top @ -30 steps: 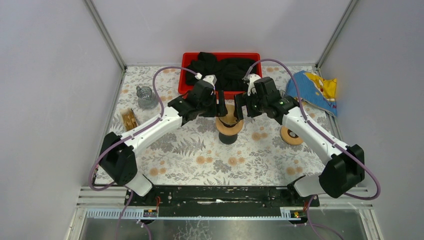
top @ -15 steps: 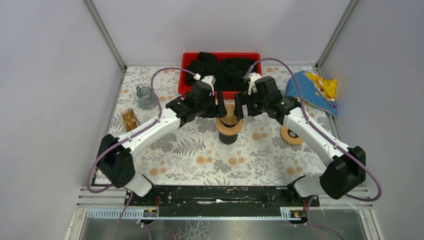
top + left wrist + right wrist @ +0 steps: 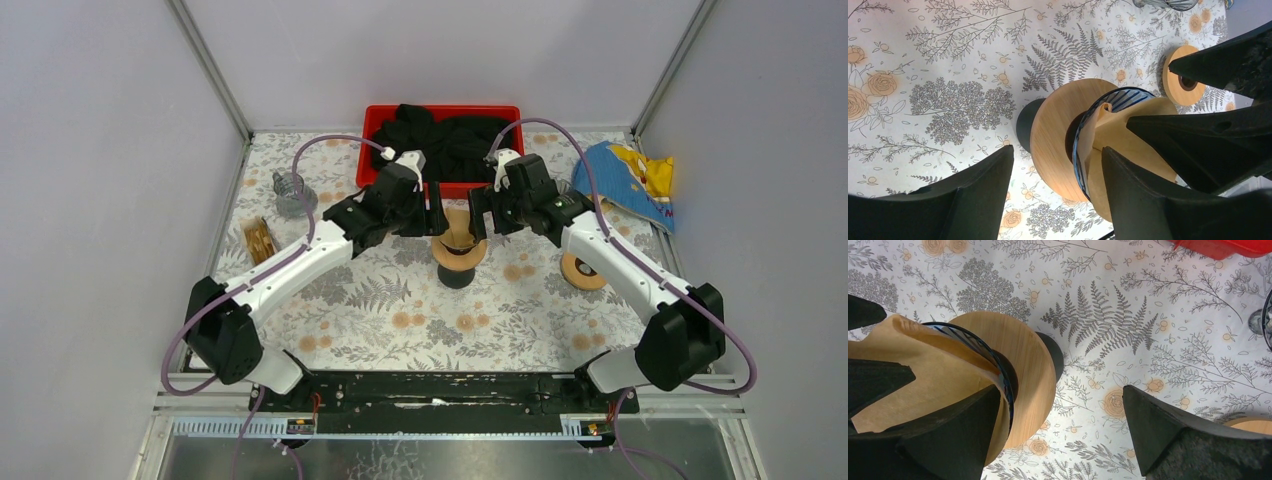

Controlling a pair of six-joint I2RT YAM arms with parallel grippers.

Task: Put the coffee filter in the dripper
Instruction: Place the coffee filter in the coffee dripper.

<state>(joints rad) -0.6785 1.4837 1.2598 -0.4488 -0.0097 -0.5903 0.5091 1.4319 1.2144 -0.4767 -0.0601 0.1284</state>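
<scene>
Seating filter point(image 3: 1118, 134): step judged nearly done. Dripper point(image 3: 1129, 94) on wooden stand point(image 3: 1052, 142), mid-bench point(image 3: 400, 305). Filter inside cone, top edge above rim. Left hand point(image 3: 436, 217), right hand point(image 3: 479, 217) flanking, both spread, gripping nothing. Next: gentle downward press, even seating. Red tray point(image 3: 371, 150) beyond.

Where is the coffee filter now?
In the top view the filter sits in the dripper at the centre, between the left gripper and the right gripper, near the red tray.
</scene>
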